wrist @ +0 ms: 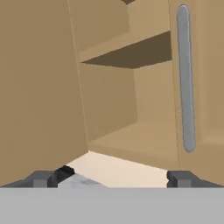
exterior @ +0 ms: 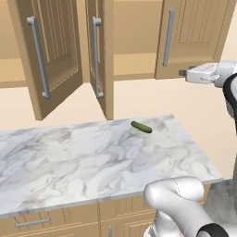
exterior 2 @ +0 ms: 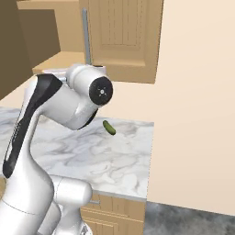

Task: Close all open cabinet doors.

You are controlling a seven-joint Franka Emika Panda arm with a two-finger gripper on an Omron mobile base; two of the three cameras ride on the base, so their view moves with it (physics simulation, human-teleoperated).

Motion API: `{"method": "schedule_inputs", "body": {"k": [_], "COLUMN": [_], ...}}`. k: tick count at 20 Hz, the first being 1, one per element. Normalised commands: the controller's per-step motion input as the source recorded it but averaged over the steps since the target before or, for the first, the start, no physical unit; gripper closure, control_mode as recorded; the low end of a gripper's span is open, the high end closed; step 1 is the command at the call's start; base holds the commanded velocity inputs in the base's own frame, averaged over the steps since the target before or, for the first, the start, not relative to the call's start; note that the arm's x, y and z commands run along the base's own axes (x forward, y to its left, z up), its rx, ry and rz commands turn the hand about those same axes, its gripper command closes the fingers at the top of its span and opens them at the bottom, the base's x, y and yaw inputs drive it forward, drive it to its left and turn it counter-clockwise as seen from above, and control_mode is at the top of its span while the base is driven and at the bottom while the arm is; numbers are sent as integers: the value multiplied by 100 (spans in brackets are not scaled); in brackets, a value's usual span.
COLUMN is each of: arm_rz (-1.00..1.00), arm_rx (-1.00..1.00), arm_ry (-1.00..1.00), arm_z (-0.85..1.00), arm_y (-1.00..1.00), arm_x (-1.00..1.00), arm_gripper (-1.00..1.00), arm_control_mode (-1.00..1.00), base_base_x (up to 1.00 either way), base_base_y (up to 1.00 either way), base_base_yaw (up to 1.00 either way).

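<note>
Three tall light-tan cabinet doors hang above the counter. The left door (exterior: 48, 55) is swung wide open. The middle door (exterior: 98, 55) stands edge-on, also open. The right door (exterior: 196, 34) (exterior 2: 126, 34) is closed, its grey bar handle (exterior: 169, 37) (wrist: 186, 78) on its left edge. My gripper (exterior: 183, 73) (wrist: 113, 179) hovers just below and in front of that handle, open, with nothing between its fingers. Beyond it in the hand view are the cabinet's inside and a shelf (wrist: 131, 50), with a broad tan door face (wrist: 39, 87) on the left.
A small green cucumber (exterior: 141, 127) (exterior 2: 109, 127) lies near the back of the marble counter (exterior: 92, 157) (exterior 2: 114, 160). Drawer fronts (exterior: 32, 223) run below the counter's front edge. A bare beige wall (exterior 2: 197, 105) stands right of the counter.
</note>
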Motion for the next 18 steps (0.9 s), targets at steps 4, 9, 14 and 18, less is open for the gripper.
{"method": "schedule_inputs", "body": {"k": [4, 9, 14, 18], "arm_rz": [0, 0, 0, 0], "arm_rx": [-22, -26, -28, -29], "arm_ry": [-13, -15, -17, -24], "arm_z": [42, 13, -3, -2], "arm_y": [100, 100, 100, 100], "arm_x": [-50, -59, -60, -43], "arm_gripper": [-100, -100, -100, -100], "arm_control_mode": [-100, -100, -100, -100], "base_base_x": [0, 0, 0, 0], "base_base_y": [0, 0, 0, 0], "base_base_yaw": [0, 0, 0, 0]}}
